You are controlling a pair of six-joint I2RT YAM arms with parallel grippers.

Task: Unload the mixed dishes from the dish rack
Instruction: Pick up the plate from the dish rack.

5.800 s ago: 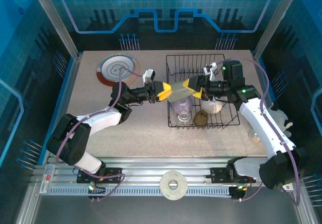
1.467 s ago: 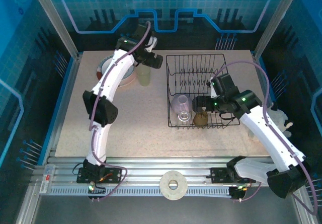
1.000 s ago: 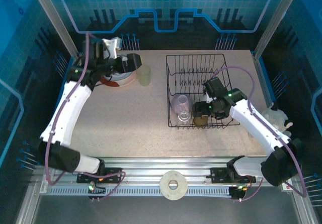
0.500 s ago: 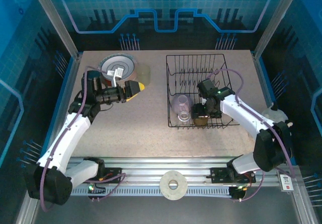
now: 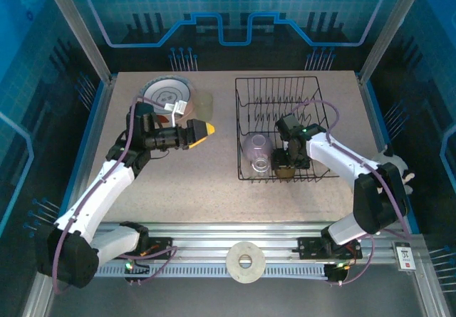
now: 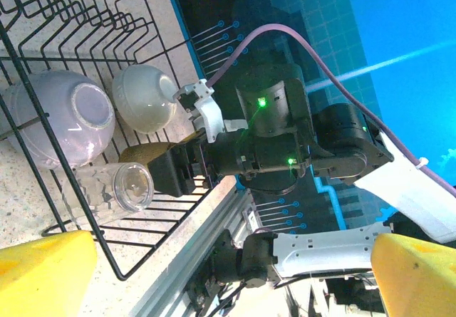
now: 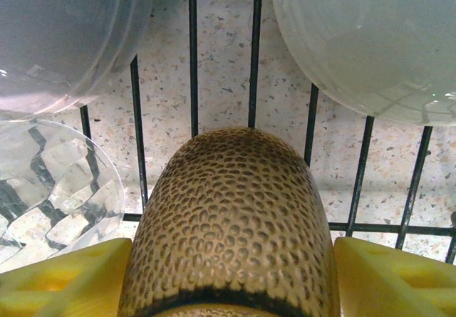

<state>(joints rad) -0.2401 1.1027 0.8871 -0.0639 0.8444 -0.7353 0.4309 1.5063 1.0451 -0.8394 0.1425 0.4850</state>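
The dish rack [image 5: 278,103] is a black wire basket on the right of the table. On its floor lie an amber speckled cup [image 7: 235,210], a lilac cup [image 5: 254,144], a cream cup [image 6: 142,97] and a clear glass [image 5: 261,164]. My right gripper [image 5: 286,162] reaches down into the rack. Its yellow fingers [image 7: 64,274] press against both sides of the amber cup, which still rests on the wires. My left gripper [image 5: 202,130] hovers open and empty left of the rack. A red-rimmed plate [image 5: 165,95] and a pale yellow-green cup [image 5: 205,105] stand on the table behind it.
The rack's upright tines [image 5: 278,89] rise in its far half. In the left wrist view the rack's corner [image 6: 121,271] sits close to the table's front rail [image 6: 185,274]. Bare tabletop [image 5: 178,182] stretches in front of my left gripper.
My left arm drew back from the plate and swung its open gripper toward the table's middle. My right gripper sank lower in the rack and narrowed round the amber cup.
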